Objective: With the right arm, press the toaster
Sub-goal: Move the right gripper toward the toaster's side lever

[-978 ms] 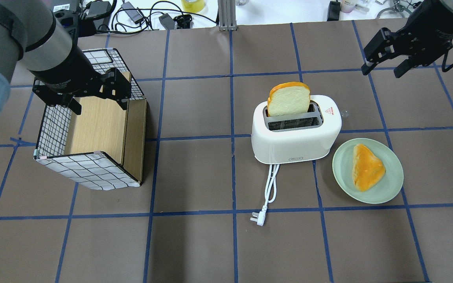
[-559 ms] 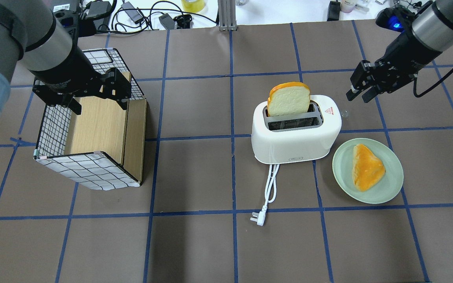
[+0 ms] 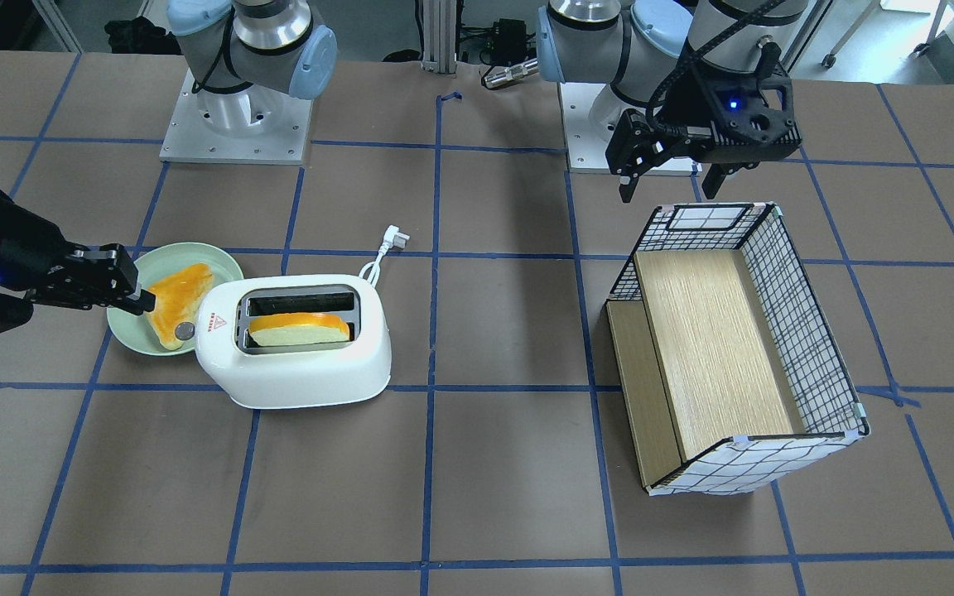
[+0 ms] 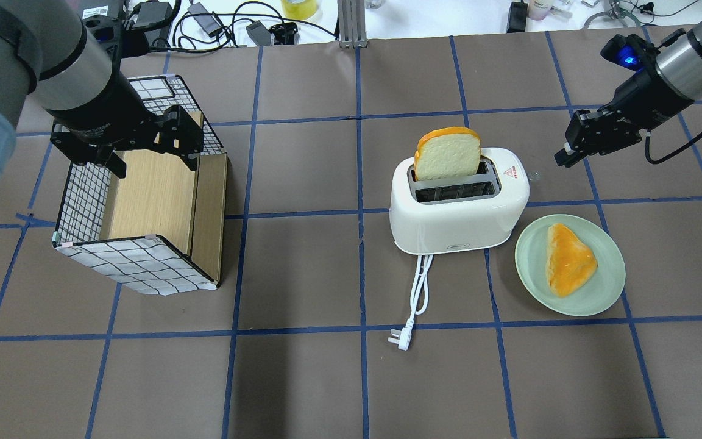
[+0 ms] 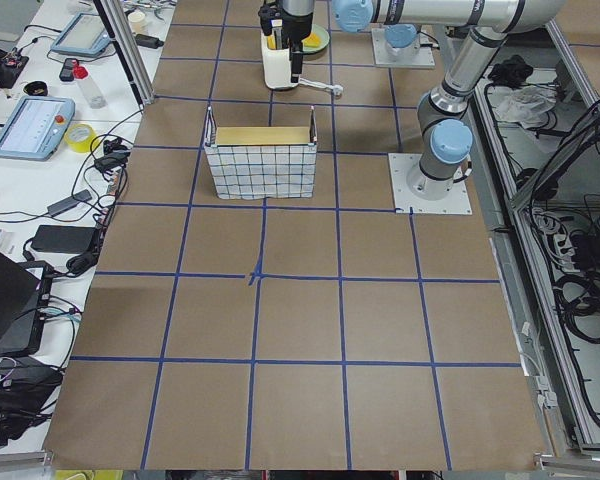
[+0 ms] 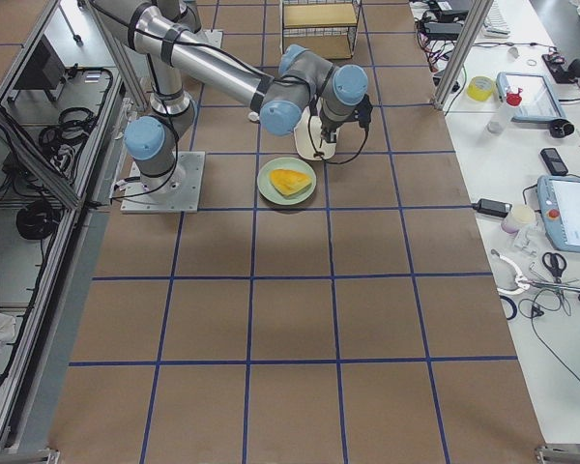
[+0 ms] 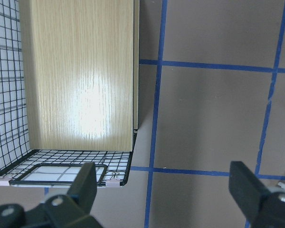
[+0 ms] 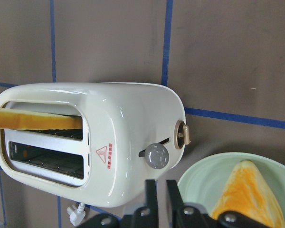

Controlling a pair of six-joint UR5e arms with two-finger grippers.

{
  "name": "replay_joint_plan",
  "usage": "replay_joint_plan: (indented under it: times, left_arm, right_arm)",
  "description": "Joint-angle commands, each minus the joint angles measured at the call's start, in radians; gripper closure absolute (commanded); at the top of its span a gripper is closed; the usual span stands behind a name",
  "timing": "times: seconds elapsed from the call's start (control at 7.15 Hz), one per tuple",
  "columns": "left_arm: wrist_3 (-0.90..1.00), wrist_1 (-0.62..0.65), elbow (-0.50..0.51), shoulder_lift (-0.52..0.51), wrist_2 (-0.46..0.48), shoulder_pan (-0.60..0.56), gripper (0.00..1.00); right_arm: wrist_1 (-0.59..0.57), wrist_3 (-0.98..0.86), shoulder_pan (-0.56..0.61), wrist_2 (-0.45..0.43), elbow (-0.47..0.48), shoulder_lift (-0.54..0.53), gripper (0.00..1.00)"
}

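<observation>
Crosswise lies the toaster (image 4: 457, 210), knob end (image 8: 156, 156) facing the right gripper (image 4: 562, 160), jaws nearly together.

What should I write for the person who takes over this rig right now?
Left hand: open, over one end of the wire basket.
Right hand: nearly shut, empty, beside the knob end of the toaster, not touching it.
Done: approach only; the bread slice stands high in its slot.
Left to do: bring the right hand onto the grey knob and press down.

Right arm (image 4: 686, 61) jaws nearly together; left arm (image 4: 77, 73) jaws spread wide.
</observation>
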Motion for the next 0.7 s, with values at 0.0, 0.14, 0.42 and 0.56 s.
replay_joint_plan:
  times: [0.0,0.14,0.42,0.56]
  left_arm:
    - [0.0,0.0,0.0,0.0,-0.001,0.0,0.0]
    - [0.0,0.0,0.0,0.0,0.0,0.0,0.0]
    - [0.0,0.0,0.0,0.0,0.0,0.0,0.0]
    - [0.0,0.0,0.0,0.0,0.0,0.0,0.0]
  right_arm:
    - [0.0,-0.006,-0.006,0.095,0.001,0.028,0.92]
    - [0.0,-0.006,-0.006,0.099,0.002,0.034,0.98]
    - [-0.001,-0.015,-0.006,0.123,0.007,0.05,1.0]
    - [-0.001,-0.017,-0.006,0.123,0.007,0.054,1.0]
